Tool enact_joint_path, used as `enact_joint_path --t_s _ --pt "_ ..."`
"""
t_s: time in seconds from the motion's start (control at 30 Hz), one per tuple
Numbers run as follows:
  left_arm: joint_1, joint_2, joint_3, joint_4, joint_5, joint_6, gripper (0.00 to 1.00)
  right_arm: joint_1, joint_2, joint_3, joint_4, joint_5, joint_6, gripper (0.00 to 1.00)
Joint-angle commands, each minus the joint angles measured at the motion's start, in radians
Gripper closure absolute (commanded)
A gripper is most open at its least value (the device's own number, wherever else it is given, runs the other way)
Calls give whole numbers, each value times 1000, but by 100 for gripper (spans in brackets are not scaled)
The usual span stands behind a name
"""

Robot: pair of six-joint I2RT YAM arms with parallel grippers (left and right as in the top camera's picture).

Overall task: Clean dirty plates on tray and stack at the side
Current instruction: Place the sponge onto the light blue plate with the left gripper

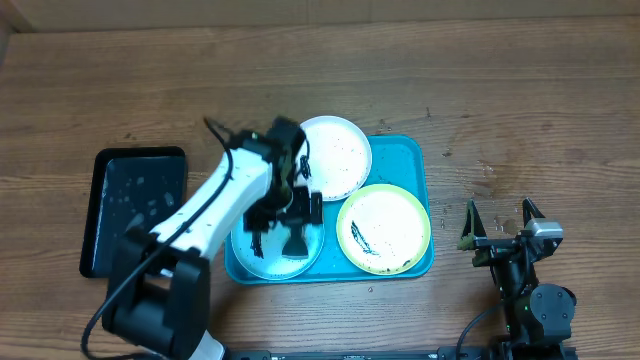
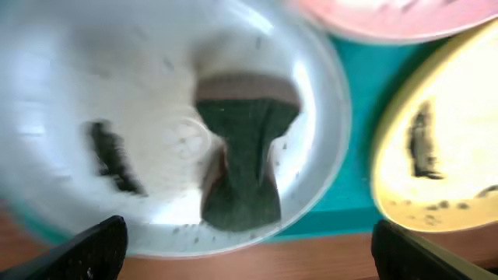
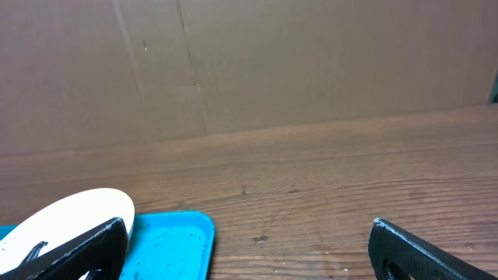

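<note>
The blue tray [image 1: 415, 160] holds three plates. The white-rimmed plate [image 1: 335, 155] is at the back. The yellow-green plate [image 1: 383, 228] is at the right, with dark smears. The light blue plate [image 1: 262, 262] is at the front left, mostly under my left arm. A dark green sponge [image 2: 245, 167] lies on it beside a dark smear [image 2: 113, 159]. My left gripper [image 1: 287, 220] is open and empty just above the sponge; it also shows in the left wrist view [image 2: 249, 260]. My right gripper [image 1: 500, 222] is open and empty over the table, right of the tray.
A smaller black tray [image 1: 135, 210] with wet specks lies to the left of the blue tray. The right wrist view shows the blue tray's corner [image 3: 167, 241], a pale plate edge [image 3: 70, 218] and a cardboard wall [image 3: 249, 62] behind the table.
</note>
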Motion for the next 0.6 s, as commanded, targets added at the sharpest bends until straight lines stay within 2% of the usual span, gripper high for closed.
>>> enact_joint_path --t_s 0.0,0.2,0.43,0.5,0.57 --pt "16 -98 213 -98 -180 -13 0 5 -9 -11 6 -5 0 0" --pt "123 -175 421 -172 -219 -33 0 5 -9 -11 6 -5 0 0" --pt "259 -192 427 -169 -216 -34 0 5 -9 -10 31 39 6 0" --pt "265 -192 428 -168 -216 -34 0 6 -9 -10 76 -35 48 0" --pt "264 -192 428 -169 -216 -33 0 6 -9 -10 89 -177 153 0"
